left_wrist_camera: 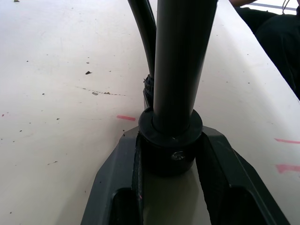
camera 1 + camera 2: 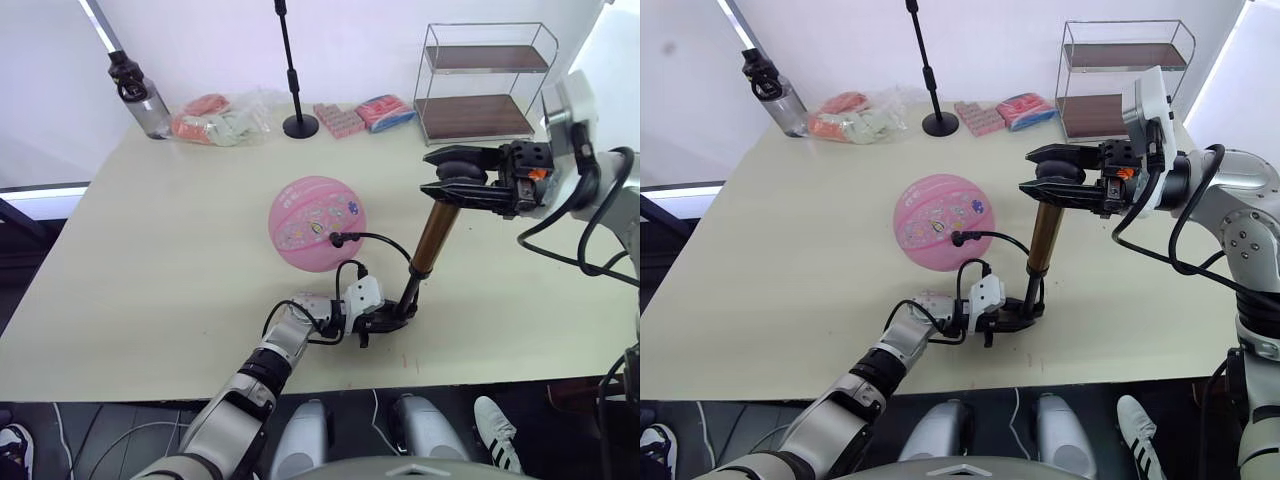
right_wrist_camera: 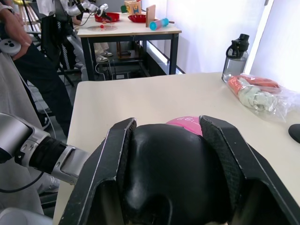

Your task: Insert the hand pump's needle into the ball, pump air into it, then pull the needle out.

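Already seated: needle fitting (image 2: 334,240) in round pink rubber ball (image 2: 316,222) mid-table (image 2: 150,260). Left end effector (image 2: 385,320) pinches upright gold-bronze hand pump (image 2: 432,238) base; right end effector (image 2: 455,176) clamps black T-handle (image 2: 462,165). Pumping apparently underway; withdrawal remains.

Water bottle (image 2: 140,92), plastic bag of items (image 2: 218,119), black stand (image 2: 296,88), wire shelf rack (image 2: 487,82) (two-tiered), along the table's (image 2: 140,280) far edge

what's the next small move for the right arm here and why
Probably press the T-handle down along the hand pump. The right end effector is shut on the handle with the pump upright, the left end effector clamps its base on the table, and the hose already reaches the ball.
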You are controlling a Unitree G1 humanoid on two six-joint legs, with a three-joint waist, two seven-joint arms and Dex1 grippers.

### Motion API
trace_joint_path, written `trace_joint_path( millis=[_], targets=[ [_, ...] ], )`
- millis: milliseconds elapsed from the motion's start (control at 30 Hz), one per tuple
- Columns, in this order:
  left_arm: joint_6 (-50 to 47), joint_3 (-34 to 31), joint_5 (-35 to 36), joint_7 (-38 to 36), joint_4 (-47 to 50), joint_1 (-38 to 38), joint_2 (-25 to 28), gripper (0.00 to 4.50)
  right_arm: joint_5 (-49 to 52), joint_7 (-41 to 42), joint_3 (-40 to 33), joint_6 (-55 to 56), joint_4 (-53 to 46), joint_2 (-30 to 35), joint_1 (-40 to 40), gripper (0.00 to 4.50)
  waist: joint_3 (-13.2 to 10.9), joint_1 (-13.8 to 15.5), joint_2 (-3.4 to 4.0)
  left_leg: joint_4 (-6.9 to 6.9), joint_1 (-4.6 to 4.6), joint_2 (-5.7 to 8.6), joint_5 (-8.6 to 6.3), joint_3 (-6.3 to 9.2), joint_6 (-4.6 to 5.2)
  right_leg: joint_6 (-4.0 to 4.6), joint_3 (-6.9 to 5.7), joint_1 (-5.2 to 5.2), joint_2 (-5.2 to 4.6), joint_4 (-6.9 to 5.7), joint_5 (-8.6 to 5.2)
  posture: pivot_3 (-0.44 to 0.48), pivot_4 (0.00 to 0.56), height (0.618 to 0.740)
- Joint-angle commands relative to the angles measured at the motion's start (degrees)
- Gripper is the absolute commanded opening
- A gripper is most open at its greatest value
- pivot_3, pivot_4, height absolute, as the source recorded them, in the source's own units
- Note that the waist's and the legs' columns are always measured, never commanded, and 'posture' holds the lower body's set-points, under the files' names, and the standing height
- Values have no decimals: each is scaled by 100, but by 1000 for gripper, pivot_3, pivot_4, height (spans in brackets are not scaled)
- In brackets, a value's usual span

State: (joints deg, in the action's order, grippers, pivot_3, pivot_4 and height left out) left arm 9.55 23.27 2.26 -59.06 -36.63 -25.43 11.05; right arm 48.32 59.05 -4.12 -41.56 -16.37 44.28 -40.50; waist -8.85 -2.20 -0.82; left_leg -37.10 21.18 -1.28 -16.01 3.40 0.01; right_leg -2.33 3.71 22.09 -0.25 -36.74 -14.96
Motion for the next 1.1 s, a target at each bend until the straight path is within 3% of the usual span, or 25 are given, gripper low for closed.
trace_joint_path(
  millis=[33, 300, 633, 767, 1100],
  targets=[
    [-499, 131, -501, 207, -851, 384, 336, 1107, -621, 258, 122, 652, -291, 203, 304, 1654, 3, 2, -1, 0, -2, 0, 0, 0, 0, 0, -1, -1, 0, 0, 0, 0, 150, 740],
    [-551, 127, -480, 188, -775, 391, 357, 1107, -1669, 150, 930, 1860, 50, -580, 1512, 1654, 53, -37, -51, 6, -55, -12, -1, -2, -1, 12, 2, -41, 12, 0, -9, 0, 150, 740],
    [-610, 122, -470, 212, -649, 460, 360, 1107, -2891, 43, 1761, 3402, 1543, -1298, 2454, 1654, 99, -39, -58, 27, -93, -15, -1, 0, -1, 20, -1, -48, 23, -4, -14, 0, 150, 740],
    [-635, 117, -466, 220, -614, 476, 359, 1107, -2956, 94, 1758, 3557, 1547, -1294, 2461, 1654, 111, -38, -55, 36, -99, -10, -1, -1, -1, 20, 0, -48, 24, -4, -14, 0, 150, 740],
    [-639, 128, -466, 210, -636, 446, 337, 1107, -1626, 221, 846, 2211, 127, -701, 1536, 1654, 59, -18, -12, 29, -59, 0, 0, 0, -1, 2, 10, -22, 15, -2, -2, 0, 150, 740]
  ],
)
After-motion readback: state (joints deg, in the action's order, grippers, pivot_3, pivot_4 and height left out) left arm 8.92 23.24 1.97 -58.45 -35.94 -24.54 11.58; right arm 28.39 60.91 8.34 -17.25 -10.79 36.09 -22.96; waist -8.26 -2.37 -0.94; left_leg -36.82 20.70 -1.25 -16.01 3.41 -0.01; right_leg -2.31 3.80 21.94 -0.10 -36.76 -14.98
